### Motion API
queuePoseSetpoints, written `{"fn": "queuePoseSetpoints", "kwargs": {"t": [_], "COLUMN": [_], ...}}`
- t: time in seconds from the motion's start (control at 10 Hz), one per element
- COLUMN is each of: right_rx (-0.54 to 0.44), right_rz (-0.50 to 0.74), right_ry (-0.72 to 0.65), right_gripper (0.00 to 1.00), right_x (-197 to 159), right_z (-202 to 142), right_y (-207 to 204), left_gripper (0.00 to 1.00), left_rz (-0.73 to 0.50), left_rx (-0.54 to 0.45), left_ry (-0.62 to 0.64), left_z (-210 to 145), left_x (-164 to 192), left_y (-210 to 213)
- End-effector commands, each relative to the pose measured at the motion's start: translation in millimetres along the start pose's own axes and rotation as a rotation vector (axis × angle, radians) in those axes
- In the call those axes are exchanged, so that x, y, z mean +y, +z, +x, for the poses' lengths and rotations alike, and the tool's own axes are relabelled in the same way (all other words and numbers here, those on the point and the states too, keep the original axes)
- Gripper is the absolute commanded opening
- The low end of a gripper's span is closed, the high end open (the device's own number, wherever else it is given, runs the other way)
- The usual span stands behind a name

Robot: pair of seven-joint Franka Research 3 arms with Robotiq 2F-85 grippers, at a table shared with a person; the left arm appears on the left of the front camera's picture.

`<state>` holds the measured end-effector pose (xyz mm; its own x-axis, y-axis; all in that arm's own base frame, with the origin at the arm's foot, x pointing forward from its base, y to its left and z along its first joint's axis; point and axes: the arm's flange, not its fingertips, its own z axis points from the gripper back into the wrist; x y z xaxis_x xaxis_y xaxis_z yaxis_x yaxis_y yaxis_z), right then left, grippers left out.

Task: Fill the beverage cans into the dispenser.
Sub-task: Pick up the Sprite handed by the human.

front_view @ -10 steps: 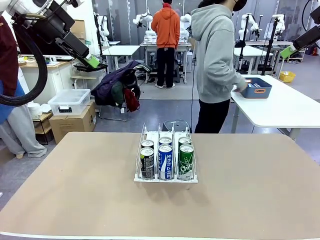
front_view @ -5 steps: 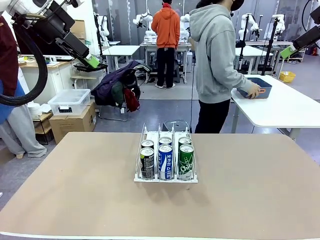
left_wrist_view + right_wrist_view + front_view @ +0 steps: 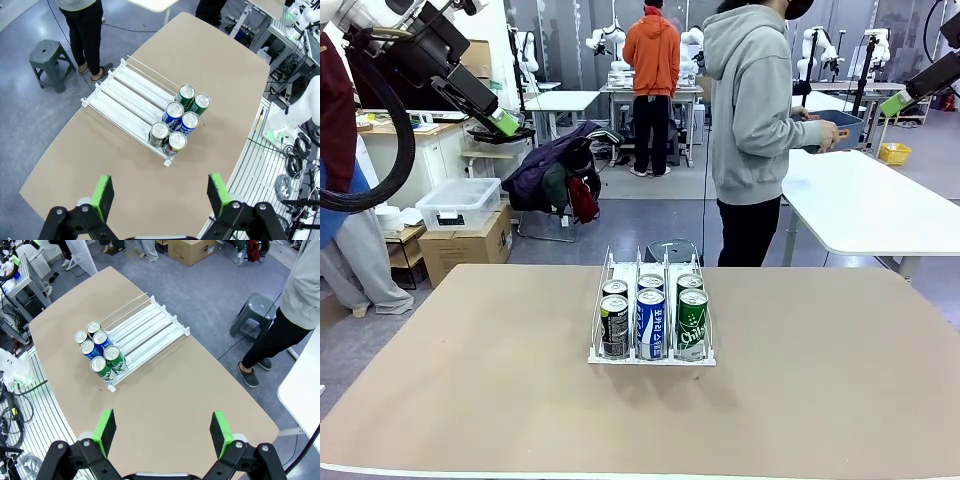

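The person (image 3: 750,110) at the far side has lifted the blue bin (image 3: 838,127) off the white side table (image 3: 880,210) and now holds it at chest height; nothing on the robot's table (image 3: 470,380) has shifted. The dispenser (image 3: 651,359) stands at the middle of that table. Six beverage cans (image 3: 650,323) sit in it, two per lane, packed against the stop at the robot's end: black in the left lane, blue-and-white in the middle, green on the right. The far stretches of all three lanes lie bare. The left gripper (image 3: 161,195) and the right gripper (image 3: 162,432) hang high above the table, well apart from the rack, each with its fingers spread wide and nothing between them. Whether the bin carries more cans cannot be told. A can of this kind is likely stiff along its height yet thin-walled, smooth and a little slippery, with some heft if full. The best hold is probably across the middle of the body, pads on opposite sides, firm enough not to slip but short of denting. Tops and rims offer poor purchase.
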<state>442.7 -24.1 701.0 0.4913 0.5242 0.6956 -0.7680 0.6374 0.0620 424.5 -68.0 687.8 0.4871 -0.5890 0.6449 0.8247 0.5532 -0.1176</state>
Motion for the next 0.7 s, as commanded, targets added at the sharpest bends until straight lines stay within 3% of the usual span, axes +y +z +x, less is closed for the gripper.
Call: {"fn": "queuePoseSetpoints", "kwargs": {"t": [0.0, 0.6], "right_rx": [0.000, 0.000], "right_rz": [0.005, 0.005], "right_ry": [0.003, 0.003], "right_gripper": [1.00, 1.00], "right_x": [2.7, 2.7], "right_z": [-0.2, -0.2], "right_y": [-0.1, -0.1], "left_gripper": [1.00, 1.00], "left_rz": [-0.009, -0.009], "left_rx": [0.013, 0.013], "left_ry": [0.004, 0.004], "left_z": [0.2, 0.2], "left_x": [0.4, 0.4], "left_y": [2.2, 2.2]}}
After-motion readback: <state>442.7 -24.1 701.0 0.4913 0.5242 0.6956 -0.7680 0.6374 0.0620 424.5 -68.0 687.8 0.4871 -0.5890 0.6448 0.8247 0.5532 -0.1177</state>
